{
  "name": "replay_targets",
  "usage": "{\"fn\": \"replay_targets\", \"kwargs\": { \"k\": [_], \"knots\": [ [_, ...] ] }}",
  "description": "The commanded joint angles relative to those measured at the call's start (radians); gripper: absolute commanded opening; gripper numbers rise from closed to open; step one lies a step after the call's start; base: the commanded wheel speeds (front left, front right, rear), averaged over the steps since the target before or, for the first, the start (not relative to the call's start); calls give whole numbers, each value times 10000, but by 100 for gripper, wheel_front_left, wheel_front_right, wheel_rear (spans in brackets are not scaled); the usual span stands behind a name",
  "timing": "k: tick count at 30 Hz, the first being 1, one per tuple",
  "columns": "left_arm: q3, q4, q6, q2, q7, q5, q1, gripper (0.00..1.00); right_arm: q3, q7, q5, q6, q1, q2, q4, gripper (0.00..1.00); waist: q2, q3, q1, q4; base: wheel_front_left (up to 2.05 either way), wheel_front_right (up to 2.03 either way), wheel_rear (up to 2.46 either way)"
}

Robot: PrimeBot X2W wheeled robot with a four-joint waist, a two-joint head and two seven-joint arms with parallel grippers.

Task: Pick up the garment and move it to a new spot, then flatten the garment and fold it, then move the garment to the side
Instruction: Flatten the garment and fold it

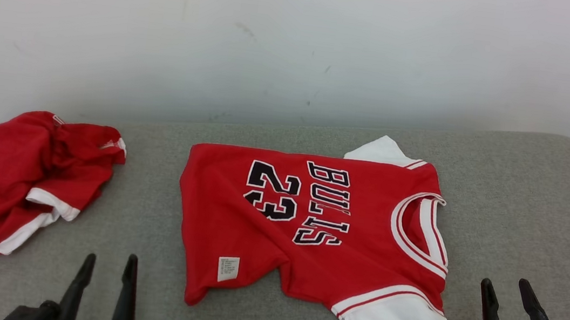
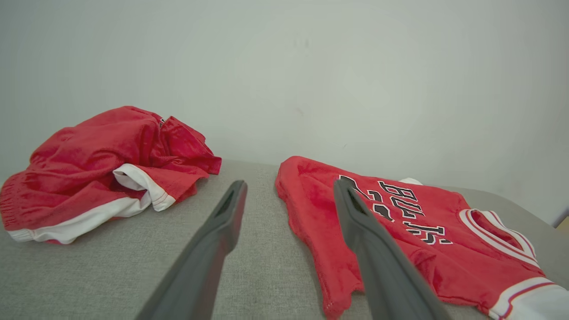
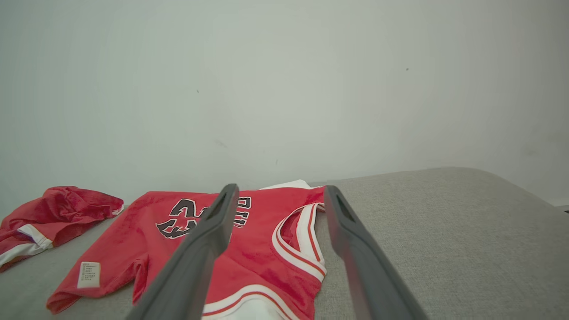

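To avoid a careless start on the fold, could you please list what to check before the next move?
1. The left tool is open and empty: ok.
2. The right tool is open and empty: ok.
3. The jersey lies fully flat: not ok, its near edge is rumpled.
4. The jersey lies apart from the crumpled red garment: ok.
5. The grey surface is bare on the robot's right of the jersey: ok.
6. Nothing lies under the jersey: cannot tell.
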Motion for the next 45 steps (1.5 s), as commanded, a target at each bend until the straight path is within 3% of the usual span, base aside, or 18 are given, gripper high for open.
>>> {"fn": "replay_targets", "kwargs": {
  "k": [1,10,17,27,38,39,40,41,42,43,44,45],
  "knots": [
    [-31,98,-69,-28,-3,171,51,100,-38,-29,-113,-19,120,-101,135,100,0,2,0,-7,0,0,0],
    [-895,1766,-360,-31,71,195,-457,100,644,1737,404,-19,461,-662,1397,100,0,139,0,-40,0,0,0],
    [-1601,2972,-423,1,989,-11,-1237,100,1563,3050,1259,-19,84,-637,2107,100,0,478,0,-105,0,0,0],
    [-2115,4321,-404,45,1878,-11,-2293,100,2222,3172,1835,-19,-750,-432,3228,100,0,845,0,-145,0,0,0],
    [-2201,5505,-340,65,1826,-92,-3316,100,3310,3334,2441,-7,-1498,-136,4068,100,0,1083,0,-201,0,0,0],
    [-2220,5586,-343,58,1775,-120,-3367,68,3442,3377,2521,-1,-1552,-107,4109,100,0,1099,0,-195,0,0,0],
    [-2242,5657,-351,54,1764,-133,-3424,39,3570,3397,2589,7,-1605,-85,4148,88,0,1121,0,-185,0,0,0],
    [-2271,5709,-360,49,1733,-130,-3475,16,3707,3395,2664,21,-1660,-71,4170,55,0,1139,0,-177,0,0,0],
    [-2300,5756,-371,45,1673,-140,-3522,0,3843,3389,2759,27,-1708,-55,4180,37,0,1156,0,-168,0,0,0],
    [-2320,5803,-381,44,1625,-164,-3557,0,3944,3344,2824,29,-1748,-66,4201,14,0,1166,0,-157,0,0,0],
    [-2352,5850,-394,42,1571,-183,-3584,0,4079,3297,2920,29,-1790,-91,4220,0,0,1170,0,-142,0,0,0],
    [-2389,5899,-383,38,1529,-210,-3605,0,4224,3338,3046,29,-1819,-113,4241,0,0,1167,0,-123,0,0,0]
  ]
}}
